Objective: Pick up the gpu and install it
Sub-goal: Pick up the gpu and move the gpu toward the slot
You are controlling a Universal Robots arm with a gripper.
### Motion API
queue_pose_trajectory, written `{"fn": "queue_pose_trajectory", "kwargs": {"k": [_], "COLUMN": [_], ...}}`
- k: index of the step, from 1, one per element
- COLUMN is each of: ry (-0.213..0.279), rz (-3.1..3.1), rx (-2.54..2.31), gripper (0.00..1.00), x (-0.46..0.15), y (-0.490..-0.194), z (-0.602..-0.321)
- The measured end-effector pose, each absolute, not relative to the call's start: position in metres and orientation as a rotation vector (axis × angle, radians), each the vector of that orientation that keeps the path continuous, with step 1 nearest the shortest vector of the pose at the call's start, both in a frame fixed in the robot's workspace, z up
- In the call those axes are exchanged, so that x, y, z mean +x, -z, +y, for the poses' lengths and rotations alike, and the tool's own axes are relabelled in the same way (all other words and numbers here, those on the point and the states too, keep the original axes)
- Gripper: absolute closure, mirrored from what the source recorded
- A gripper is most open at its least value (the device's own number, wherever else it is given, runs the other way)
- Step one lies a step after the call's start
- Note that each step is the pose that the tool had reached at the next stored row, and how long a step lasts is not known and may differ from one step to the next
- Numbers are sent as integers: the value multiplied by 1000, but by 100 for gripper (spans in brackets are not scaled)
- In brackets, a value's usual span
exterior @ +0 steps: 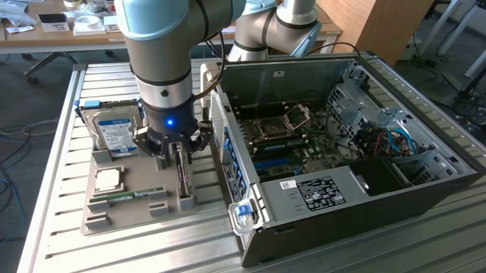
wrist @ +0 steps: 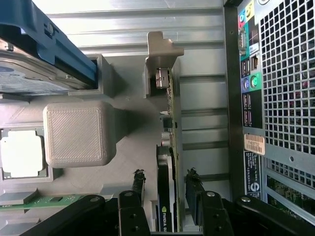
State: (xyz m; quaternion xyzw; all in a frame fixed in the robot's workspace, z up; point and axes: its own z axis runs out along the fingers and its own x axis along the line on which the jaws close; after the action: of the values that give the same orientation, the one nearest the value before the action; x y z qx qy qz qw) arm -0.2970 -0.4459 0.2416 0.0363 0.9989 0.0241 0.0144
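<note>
Arm's black gripper (exterior: 180, 154) is down over the grey 3D-printed parts tray (exterior: 136, 170) on the slatted aluminium table (exterior: 53, 222), just to the exterior view's left of the open black-and-silver PC tower case (exterior: 365, 187).

Fingers are part open, one on each side of the gpu (exterior: 183, 183), the thin card with a black face. It stands on its long edge in the tray's slot, on the side of the tray next to the case. The wrist view shows it edge-on: the gpu (wrist: 170, 123) runs between the two black fingertips (wrist: 139, 176) with a sliver of gap on both sides, so the gripper (wrist: 166, 178) straddles it but isn't clamped. The card's far end sits in the tray's (wrist: 133, 147) grey upright bracket.

Rest of the tray, towards the exterior view's left:
- silver hard drive with blue-white label (exterior: 114, 132), standing in a blue bracket at the far left corner; wrist view catches its edge (wrist: 29, 81)
- square silver CPU (exterior: 108, 180) lying flat in its pocket, nearer the camera (wrist: 19, 157)
- narrow green memory stick (exterior: 125, 197) standing on its long edge near the front edge (wrist: 44, 201)

The case lies on its side, panel off, with the green motherboard (exterior: 296, 142) exposed. Its perforated rear panel (wrist: 285, 73) with the ports faces the tray.
</note>
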Motion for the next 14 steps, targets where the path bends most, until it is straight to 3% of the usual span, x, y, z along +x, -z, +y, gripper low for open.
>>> {"fn": "queue_pose_trajectory", "kwargs": {"k": [14], "ry": [-75], "rz": [3111], "rx": [96], "gripper": [53], "x": [-297], "y": [-238], "z": [-446]}}
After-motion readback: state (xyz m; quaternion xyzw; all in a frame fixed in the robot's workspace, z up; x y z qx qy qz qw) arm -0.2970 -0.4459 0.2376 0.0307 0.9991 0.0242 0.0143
